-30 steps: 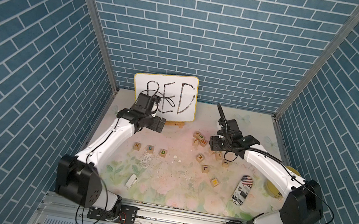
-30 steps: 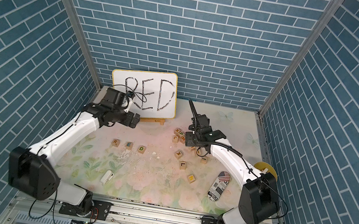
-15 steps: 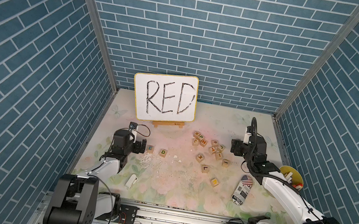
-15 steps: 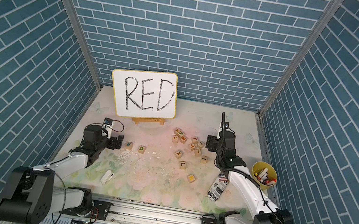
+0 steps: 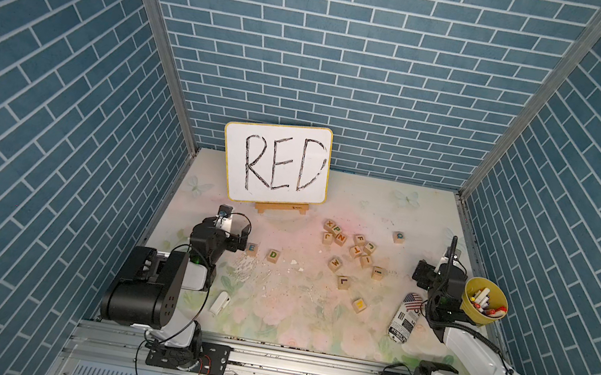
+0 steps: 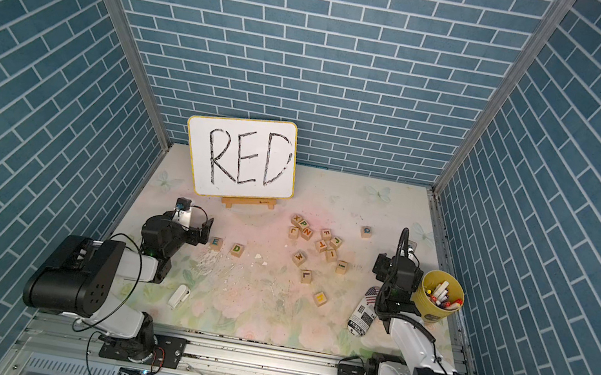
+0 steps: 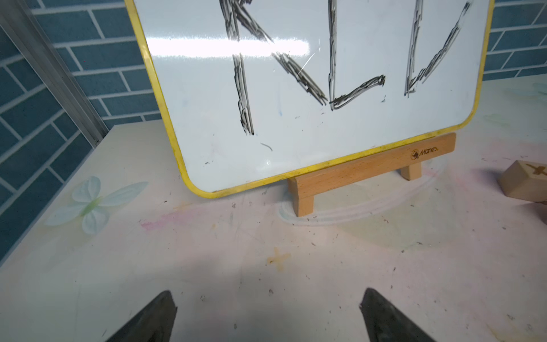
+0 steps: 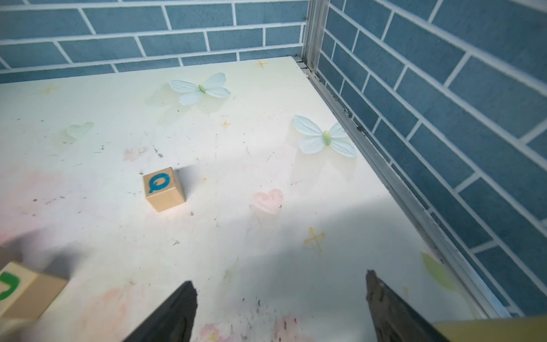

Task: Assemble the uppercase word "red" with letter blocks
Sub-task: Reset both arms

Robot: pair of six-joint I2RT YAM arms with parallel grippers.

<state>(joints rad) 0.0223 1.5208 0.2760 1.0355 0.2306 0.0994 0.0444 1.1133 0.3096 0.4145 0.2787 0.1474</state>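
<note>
1. As is seen from the wrists, the left pincer (image 7: 266, 299) and right pincer (image 8: 279, 281) are spread wide, empty.
2. The E block (image 5: 251, 248) and D block (image 5: 272, 255) are set side by side on the surface (image 5: 269, 315).

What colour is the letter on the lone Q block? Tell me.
Teal blue; the Q block shows best in the right wrist view.

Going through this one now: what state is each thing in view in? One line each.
Left claw: open, empty.
Right claw: open, empty.
E block: lying flat, letter up.
D block: beside E, not touching it, letter up.
Spare blocks: loose, scattered.
Whiteboard: propped up, reads RED.
Can: lying on its side.
Yellow cup: upright, markers inside.
</note>
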